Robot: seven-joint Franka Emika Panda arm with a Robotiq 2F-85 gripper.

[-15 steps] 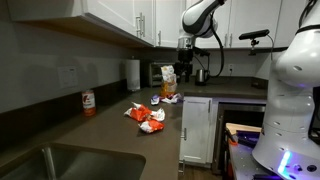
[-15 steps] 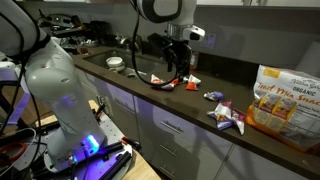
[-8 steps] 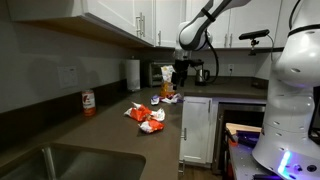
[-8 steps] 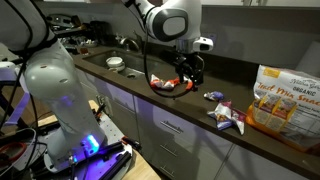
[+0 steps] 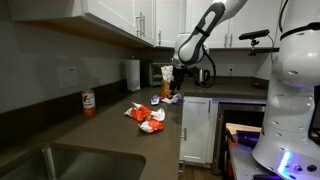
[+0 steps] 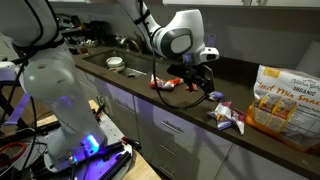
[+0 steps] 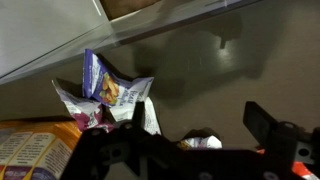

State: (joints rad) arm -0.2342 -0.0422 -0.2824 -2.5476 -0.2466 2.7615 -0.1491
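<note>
Wrist view — gripper (image 7: 190,155) released, jaws wide, near crinkled purple wrapper (image 7: 108,95) — smooth dark counter (image 7: 200,70).

Dim, soft-focus kitchen views; wrist view murky and blurred near the lens.

The dark countertop (image 5: 105,140) carries crumpled snack packets (image 5: 147,116), 1 chip bag (image 6: 281,95) and 1 bottle (image 5: 88,102).

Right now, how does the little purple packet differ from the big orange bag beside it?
The purple packet is small, crumpled and lies down; the orange bag is far larger, smooth and stands upright. Both sit on the dark counter.
</note>
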